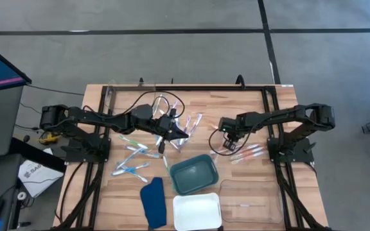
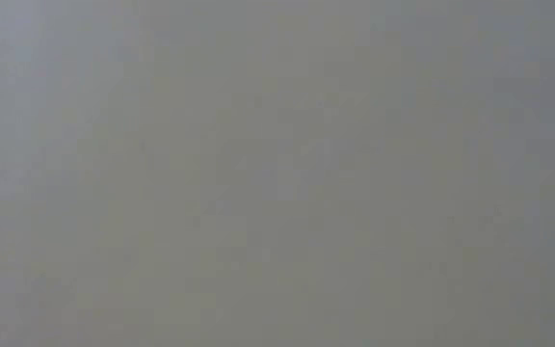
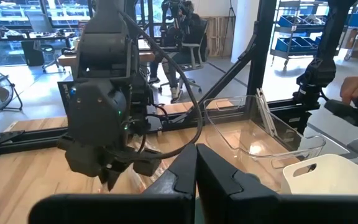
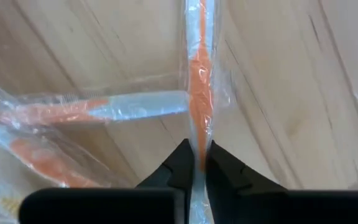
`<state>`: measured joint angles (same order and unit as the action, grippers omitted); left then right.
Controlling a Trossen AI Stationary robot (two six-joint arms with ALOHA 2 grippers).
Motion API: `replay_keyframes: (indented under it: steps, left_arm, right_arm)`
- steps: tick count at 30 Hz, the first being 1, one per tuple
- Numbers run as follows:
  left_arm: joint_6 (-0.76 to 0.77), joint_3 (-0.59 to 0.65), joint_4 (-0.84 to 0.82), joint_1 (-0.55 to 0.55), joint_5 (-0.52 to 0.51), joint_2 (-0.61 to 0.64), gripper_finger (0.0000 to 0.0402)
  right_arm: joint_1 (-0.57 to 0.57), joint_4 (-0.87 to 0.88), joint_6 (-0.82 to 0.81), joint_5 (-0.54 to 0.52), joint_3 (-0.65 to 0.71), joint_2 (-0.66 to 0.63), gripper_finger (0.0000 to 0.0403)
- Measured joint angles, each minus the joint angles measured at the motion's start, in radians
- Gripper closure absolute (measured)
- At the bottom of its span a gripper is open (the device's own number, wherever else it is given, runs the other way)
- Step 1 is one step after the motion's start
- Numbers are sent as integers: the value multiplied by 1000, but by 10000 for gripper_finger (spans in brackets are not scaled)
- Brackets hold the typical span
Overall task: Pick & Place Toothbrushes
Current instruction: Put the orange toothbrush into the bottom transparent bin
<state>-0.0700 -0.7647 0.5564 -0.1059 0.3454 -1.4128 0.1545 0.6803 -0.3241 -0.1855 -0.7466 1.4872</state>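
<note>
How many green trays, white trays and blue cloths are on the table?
Green tray: 1
White tray: 1
Blue cloth: 1
Total: 3

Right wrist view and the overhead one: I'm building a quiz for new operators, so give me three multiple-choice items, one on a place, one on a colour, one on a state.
1. Where does the white tray sit?
A. between the dark blue cloth and the clear tray
B. on the teal tray
C. by the monitor

2. What colour is the toothbrush between the right pincer fingers?
A. green
B. orange
C. purple

3. How is the right pincer?
A. wide open
B. out of view
C. closed on the toothbrush

Key: 1 A, the overhead view shows it flanked by both; 2 B, orange handle in its wrapper; 3 C, the fingers pinch the handle.
</note>
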Motion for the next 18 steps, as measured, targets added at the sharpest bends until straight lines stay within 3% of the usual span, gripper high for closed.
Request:
replay_keyframes:
  steps: [5,10,18]
  left_arm:
    - [0,0,1,0,0,0,399]
    - [0,0,3,0,0,0,399]
    - [0,0,7,0,0,0,399]
  right_arm:
    - [-62,47,-28,-3,-64,0,393]
    - [-144,138,-96,-75,-176,-1,377]
    - [-310,289,-233,-110,-364,-2,390]
